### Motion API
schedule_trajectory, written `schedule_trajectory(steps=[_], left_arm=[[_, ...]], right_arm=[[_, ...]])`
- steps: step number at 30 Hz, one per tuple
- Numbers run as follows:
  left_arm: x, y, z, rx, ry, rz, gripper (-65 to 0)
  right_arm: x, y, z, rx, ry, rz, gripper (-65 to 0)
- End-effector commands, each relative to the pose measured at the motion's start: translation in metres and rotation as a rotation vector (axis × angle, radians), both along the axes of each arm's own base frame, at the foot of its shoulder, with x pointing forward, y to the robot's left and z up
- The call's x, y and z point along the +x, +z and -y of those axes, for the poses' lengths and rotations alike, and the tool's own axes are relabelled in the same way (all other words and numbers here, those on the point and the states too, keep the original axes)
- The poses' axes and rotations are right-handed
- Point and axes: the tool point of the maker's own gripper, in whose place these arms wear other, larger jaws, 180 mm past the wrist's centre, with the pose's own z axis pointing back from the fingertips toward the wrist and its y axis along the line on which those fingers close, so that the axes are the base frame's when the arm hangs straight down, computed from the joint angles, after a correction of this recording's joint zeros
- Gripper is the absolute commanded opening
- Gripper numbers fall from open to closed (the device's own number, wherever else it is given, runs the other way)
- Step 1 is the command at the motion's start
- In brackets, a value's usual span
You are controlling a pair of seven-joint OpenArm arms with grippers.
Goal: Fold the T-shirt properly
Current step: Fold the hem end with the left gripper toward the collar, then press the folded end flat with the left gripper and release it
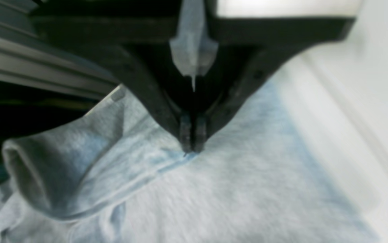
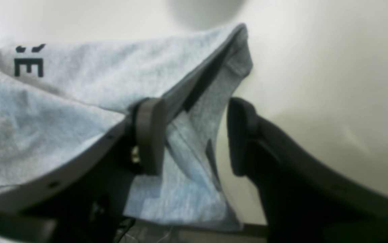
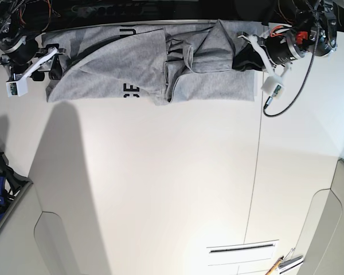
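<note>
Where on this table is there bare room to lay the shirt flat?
The white table is bare from below the T-shirt down to the near edge. The far strip is crowded: the shirt spans between the left gripper and right gripper.

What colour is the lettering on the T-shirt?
Black, on the T-shirt; clearest in the right wrist view.

One T-shirt (image 3: 143, 66) lies on one surface (image 3: 160, 183); two grippers, left gripper (image 3: 241, 57) and right gripper (image 3: 53, 63), reach it.
</note>
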Motion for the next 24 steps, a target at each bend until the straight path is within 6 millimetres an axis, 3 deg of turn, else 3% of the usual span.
schedule_trajectory(steps=[1,5,11,14,22,24], left_arm=[[0.005,0.005,0.003,0.0,0.003,0.028,-65.0],[0.002,0.005,0.031,-0.054,-0.046,0.019,-65.0],[-0.025,0.033,0.099,-0.32,-0.221,-0.001,-65.0],[-0.033,0.044,0.121,-0.414,-0.26,-0.014,-65.0],[-0.025,0.058,0.117,-0.41,-0.255,0.039,-65.0],[-0.022,0.059,0.113,-0.4,-0.246,0.051,-65.0]], right_arm=[[0.005,0.008,0.002,-0.004,0.007,0.036,-35.5],[0.005,0.008,0.001,-0.004,0.007,0.036,-35.5],[0.005,0.008,0.001,-0.004,0.007,0.036,-35.5],[0.006,0.009,0.002,-0.005,0.006,0.041,-35.5],[0.015,0.016,0.022,-0.124,-0.004,0.093,-35.4],[0.016,0.019,0.027,-0.141,0.011,0.094,-31.7]])
